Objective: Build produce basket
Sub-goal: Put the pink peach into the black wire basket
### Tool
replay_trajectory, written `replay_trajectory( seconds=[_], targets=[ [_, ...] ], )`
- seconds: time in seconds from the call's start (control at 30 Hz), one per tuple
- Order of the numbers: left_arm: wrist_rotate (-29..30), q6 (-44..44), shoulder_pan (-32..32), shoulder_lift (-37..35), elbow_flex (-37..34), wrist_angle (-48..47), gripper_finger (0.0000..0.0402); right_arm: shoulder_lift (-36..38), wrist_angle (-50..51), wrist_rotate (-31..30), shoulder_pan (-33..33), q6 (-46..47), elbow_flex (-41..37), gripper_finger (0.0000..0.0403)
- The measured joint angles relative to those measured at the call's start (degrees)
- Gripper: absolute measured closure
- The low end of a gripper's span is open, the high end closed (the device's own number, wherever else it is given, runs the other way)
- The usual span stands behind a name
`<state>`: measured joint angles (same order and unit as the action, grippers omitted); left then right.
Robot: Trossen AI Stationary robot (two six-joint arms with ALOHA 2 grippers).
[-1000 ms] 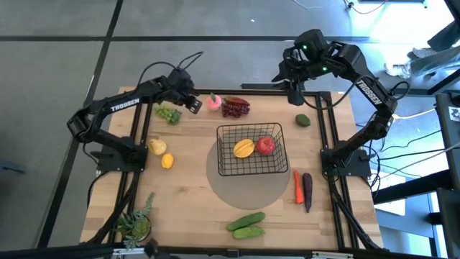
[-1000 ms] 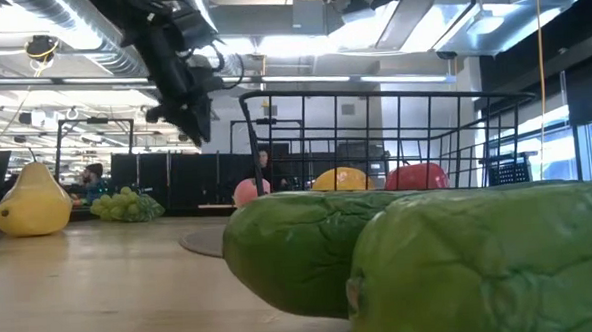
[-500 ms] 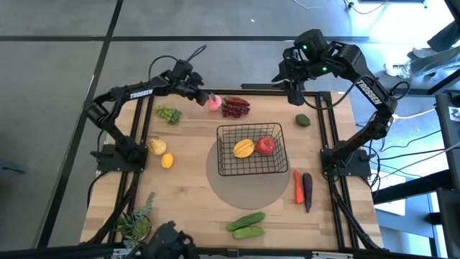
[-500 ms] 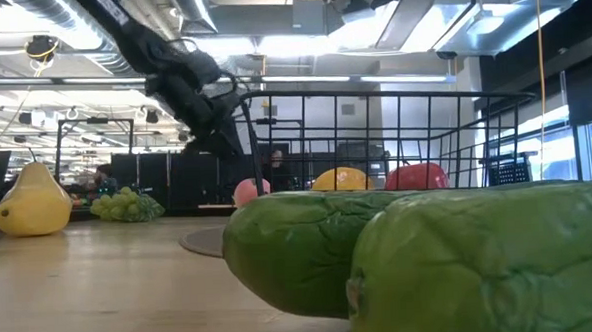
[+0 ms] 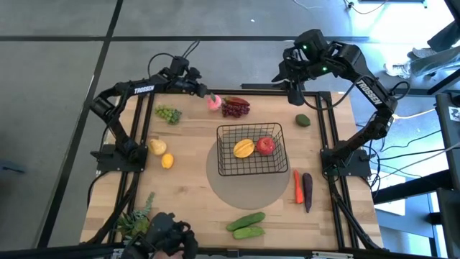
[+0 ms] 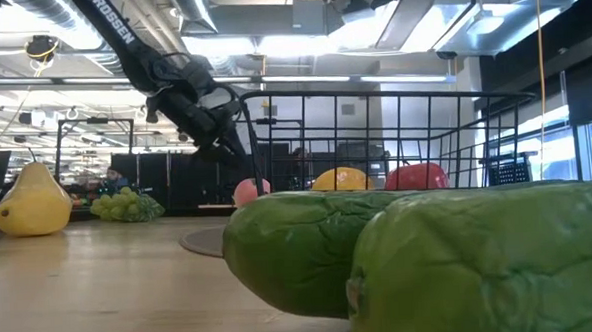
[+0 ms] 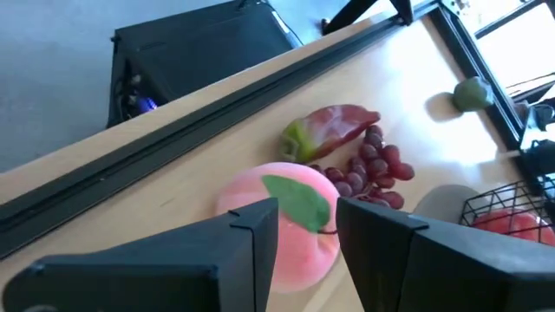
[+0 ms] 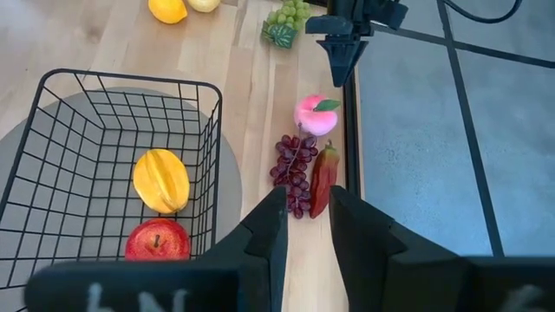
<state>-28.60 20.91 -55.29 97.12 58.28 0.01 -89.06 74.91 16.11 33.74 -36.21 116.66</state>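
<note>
Peach [image 5: 213, 103] at the table's far edge, beside the purple grapes [image 5: 235, 108] and outside the basket [image 5: 251, 150], now has the left gripper [image 5: 207, 93] swung over it, jaws narrowly parted and empty, ready to pick.

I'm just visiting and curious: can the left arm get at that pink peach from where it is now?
Probably yes. The left gripper hangs just beside the peach, fingers parted, nothing between them. The purple grapes lie close on the peach's far side, which may crowd the grasp a little.

Black wire basket [image 5: 250, 151], red apple [image 5: 266, 146], yellow-orange starfruit [image 5: 244, 148], pink peach [image 5: 214, 102], purple grapes [image 5: 235, 108]
</note>
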Motion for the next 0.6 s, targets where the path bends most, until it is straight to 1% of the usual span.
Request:
replay_trajectory(
  seconds=[0.23, 0.4, 0.6],
  targets=[
    [0.7, 1.5, 0.3, 1.2, 0.0, 0.0, 0.0294, 0.0, 0.0, 0.0, 0.0, -0.1, 0.0, 0.032],
    [2.5, 1.5, 0.6, 2.2, 0.0, 0.3, 0.0294, 0.0, 0.0, 0.0, 0.0, -0.2, 0.0, 0.032],
    [2.6, 1.5, 0.8, 2.4, 0.0, 1.3, 0.0294, 0.0, 0.0, 0.0, 0.0, -0.3, 0.0, 0.032]
  ],
)
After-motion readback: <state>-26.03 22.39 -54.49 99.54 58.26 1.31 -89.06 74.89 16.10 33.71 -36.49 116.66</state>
